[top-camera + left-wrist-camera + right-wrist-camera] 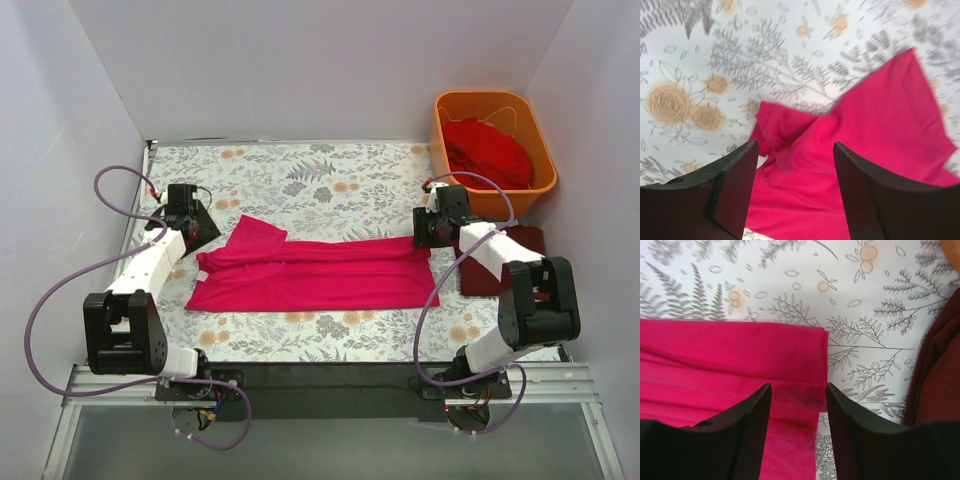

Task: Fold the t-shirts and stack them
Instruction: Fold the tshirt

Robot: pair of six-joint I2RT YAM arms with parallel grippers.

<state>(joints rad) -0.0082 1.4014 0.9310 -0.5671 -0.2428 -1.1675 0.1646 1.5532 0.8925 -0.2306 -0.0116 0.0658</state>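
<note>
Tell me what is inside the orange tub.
A crumpled scarlet t-shirt lies in the orange tub; anything under it is covered and cannot be seen.

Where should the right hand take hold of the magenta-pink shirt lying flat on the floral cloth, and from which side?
Pinch the bright magenta-pink fabric t-shirt at its right-end hem, coming from above: that layered edge lies flat and straight, directly below the open right hand.

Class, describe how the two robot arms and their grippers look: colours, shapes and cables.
The left arm and right arm have white links with blocky black joints. A looping purple cable trails along each. The left gripper and right gripper each have two broad black fingers.
</note>
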